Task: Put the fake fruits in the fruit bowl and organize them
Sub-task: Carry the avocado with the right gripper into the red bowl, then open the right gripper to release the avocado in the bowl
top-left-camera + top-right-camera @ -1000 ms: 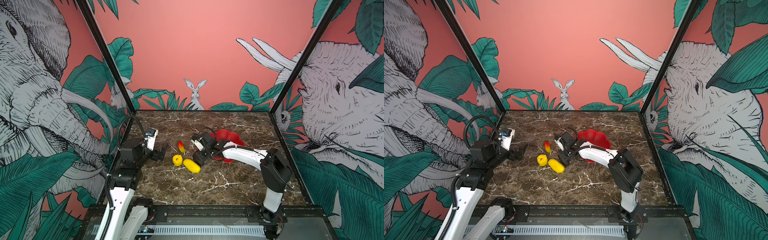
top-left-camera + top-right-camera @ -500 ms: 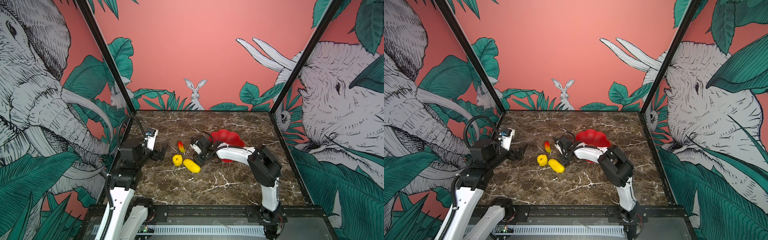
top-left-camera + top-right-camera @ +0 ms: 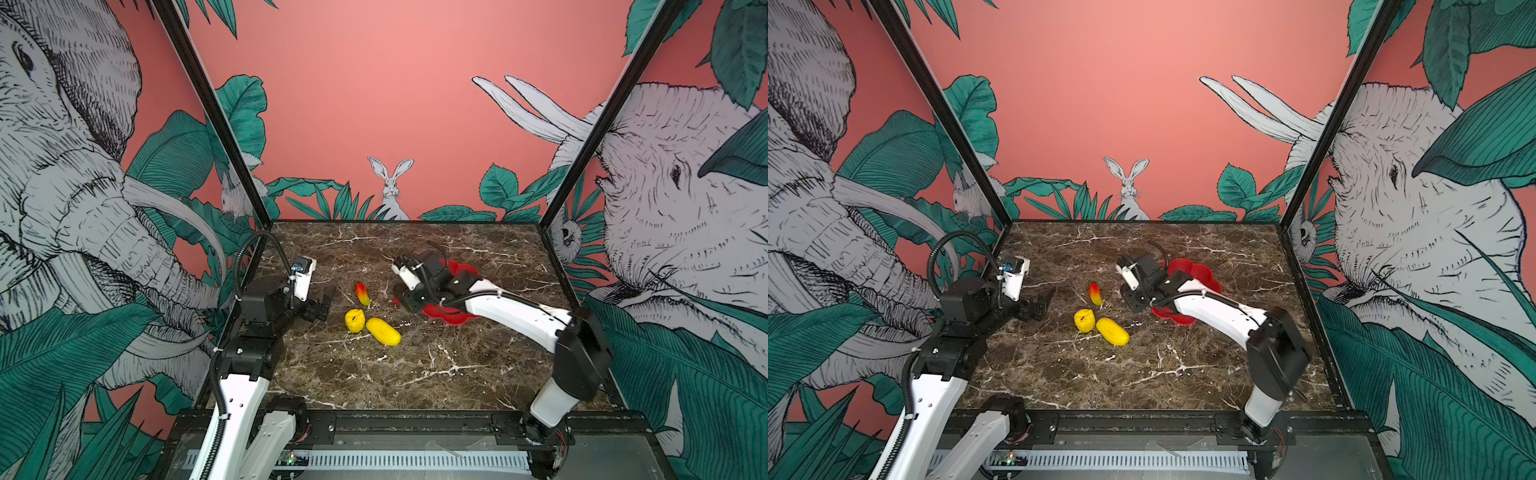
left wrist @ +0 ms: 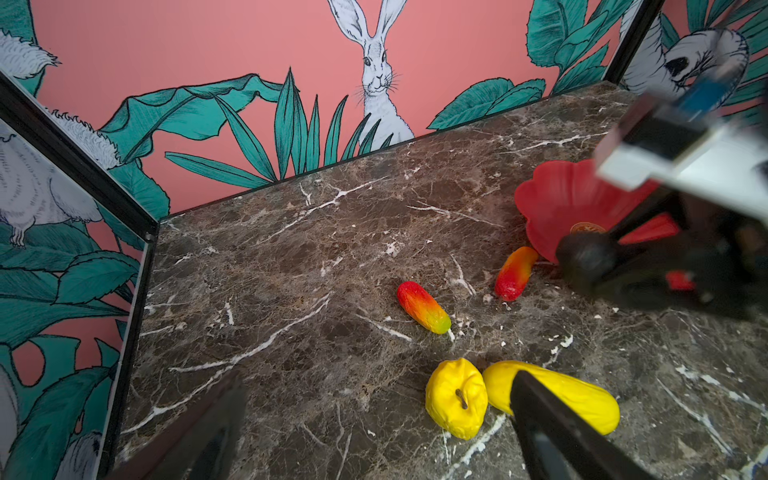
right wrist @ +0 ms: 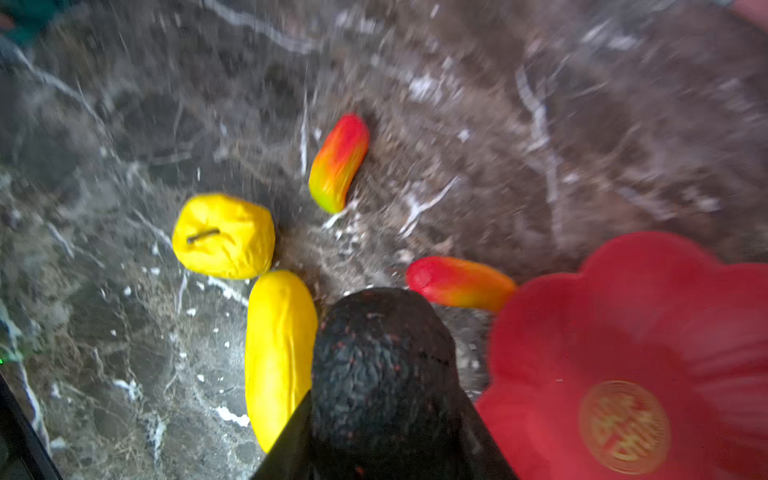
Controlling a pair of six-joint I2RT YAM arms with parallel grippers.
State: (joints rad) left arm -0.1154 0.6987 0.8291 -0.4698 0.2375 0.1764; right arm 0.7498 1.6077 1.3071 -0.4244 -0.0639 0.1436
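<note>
Your right arm stretches from the front right corner toward the table's middle. Its right gripper (image 3: 411, 300) is clamped on the black fruit (image 5: 382, 353), just beside the rim of the red bowl (image 5: 644, 299). Your left arm is folded at the left edge, and the left gripper (image 3: 323, 306) has its jaws apart and empty. On the brown marble table (image 3: 415, 374) the round yellow fruit (image 3: 354, 320) touches the long yellow fruit (image 3: 383, 331). One red-orange fruit (image 3: 363, 294) lies near them, and the second red-orange fruit (image 4: 514, 272) lies just beside the bowl. Pink walls with a painted rabbit (image 3: 390, 187) enclose the table.
</note>
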